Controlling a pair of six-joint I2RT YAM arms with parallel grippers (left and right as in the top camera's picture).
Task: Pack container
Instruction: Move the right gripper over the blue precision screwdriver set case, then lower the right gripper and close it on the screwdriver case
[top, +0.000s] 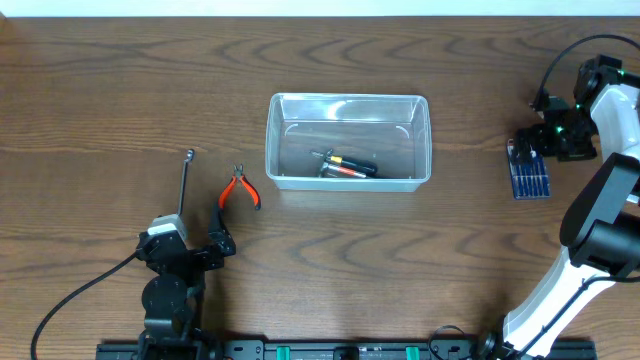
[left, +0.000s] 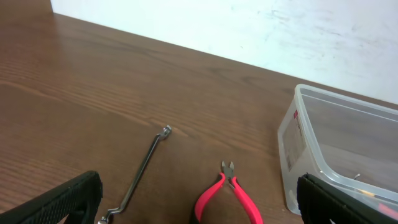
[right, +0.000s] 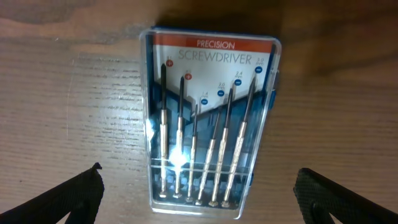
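By the table's (top: 450, 260) right edge, the screwdriver case (right: 208, 118) should be clamped squarely across its narrow width — right gripper (right: 199, 196) and left gripper (left: 199, 202) are spread wide, empty.

**Three cams, three very different angles**

The overhead one sits high, looking straight down at the whole table (top: 100, 100). The left wrist cam is low by the wood, facing across to the far wall (left: 249, 31). With the overhead it shares the pliers (left: 229, 193), the thin metal bar (left: 144, 167) and one end of the container (left: 298, 134). The right wrist cam points straight down, close over the screwdriver case (right: 208, 118), which the overhead catches too.
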